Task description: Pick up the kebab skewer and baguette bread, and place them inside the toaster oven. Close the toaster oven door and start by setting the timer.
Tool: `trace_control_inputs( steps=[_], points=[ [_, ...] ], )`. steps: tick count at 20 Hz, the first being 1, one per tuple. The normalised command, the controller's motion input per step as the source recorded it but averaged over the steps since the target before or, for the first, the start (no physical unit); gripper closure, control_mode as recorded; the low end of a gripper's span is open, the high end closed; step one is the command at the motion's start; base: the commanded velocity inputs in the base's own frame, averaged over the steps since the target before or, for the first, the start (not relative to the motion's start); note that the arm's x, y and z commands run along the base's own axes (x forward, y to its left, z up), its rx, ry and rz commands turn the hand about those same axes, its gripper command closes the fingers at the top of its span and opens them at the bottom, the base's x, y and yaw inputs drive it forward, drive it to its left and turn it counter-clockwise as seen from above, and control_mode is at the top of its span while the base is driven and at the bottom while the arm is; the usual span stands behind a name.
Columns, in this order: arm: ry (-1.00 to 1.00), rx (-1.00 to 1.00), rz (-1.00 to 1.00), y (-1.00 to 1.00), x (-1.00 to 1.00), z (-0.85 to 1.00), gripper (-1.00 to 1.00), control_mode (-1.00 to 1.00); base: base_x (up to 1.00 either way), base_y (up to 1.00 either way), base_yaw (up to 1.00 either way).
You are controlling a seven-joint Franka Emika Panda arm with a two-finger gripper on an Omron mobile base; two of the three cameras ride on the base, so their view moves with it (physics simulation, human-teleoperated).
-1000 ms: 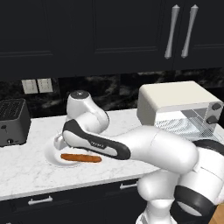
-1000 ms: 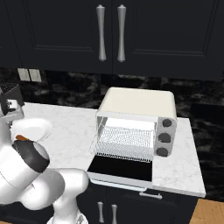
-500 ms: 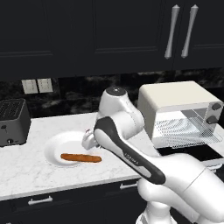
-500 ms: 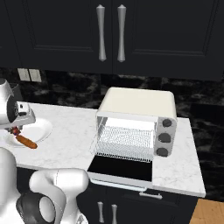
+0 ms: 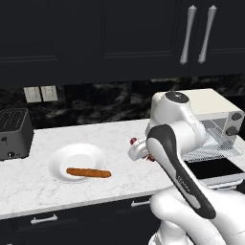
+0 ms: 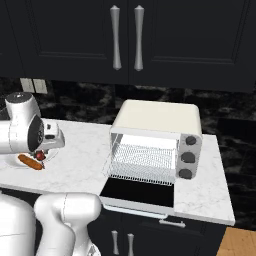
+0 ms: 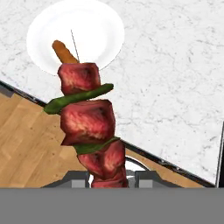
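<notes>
My gripper (image 5: 142, 150) is shut on the kebab skewer (image 5: 134, 141) and holds it above the counter, between the white plate (image 5: 76, 155) and the toaster oven (image 5: 217, 117). In the hand view the skewer (image 7: 89, 122) rises from between the fingertips, red meat chunks with green pieces. The baguette bread (image 5: 88, 172) lies on the plate; the hand view shows its tip (image 7: 64, 52) behind the skewer. From the right base view the gripper (image 6: 42, 151) hangs just right of the baguette (image 6: 30, 162). The toaster oven (image 6: 156, 117) stands open, its door (image 6: 137, 192) folded down flat, wire rack bare.
A black slot toaster (image 5: 14, 131) stands at the counter's left end. Dark cabinets with pale handles (image 5: 189, 33) hang above. Bare white marble counter (image 6: 82, 162) lies between plate and oven. The oven's round knobs (image 6: 187, 157) are on its right side.
The arm has swung from over the plate to the right, towards the oven, carrying the skewer. The baguette has stayed on the plate.
</notes>
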Motion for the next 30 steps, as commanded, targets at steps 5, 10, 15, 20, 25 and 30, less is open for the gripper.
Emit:
trace_control_inputs(
  steps=[5, 10, 15, 20, 25, 30],
  points=[
    [0.00, 0.00, -0.07, -0.89, 0.03, 0.07, 1.00, -1.00, 0.00, 0.00, 0.00],
    [0.00, 0.00, -0.10, -0.87, 0.15, 0.03, 1.00, -1.00, 0.00, 0.00, 0.00],
    [0.01, 0.00, -0.11, -0.82, 0.13, 0.00, 1.00, -1.00, 0.00, 0.00, 0.00],
    [0.01, 0.04, -0.10, -0.54, 0.46, 0.00, 1.00, -1.00, 0.00, 0.00, 0.00],
    [0.00, 0.04, -0.06, -0.36, 0.28, -0.16, 1.00, -1.00, 0.00, 0.00, 0.00],
    [0.00, 0.01, -0.06, -0.23, 0.03, -0.33, 1.00, -1.00, 0.00, 0.00, 0.00]
  ],
)
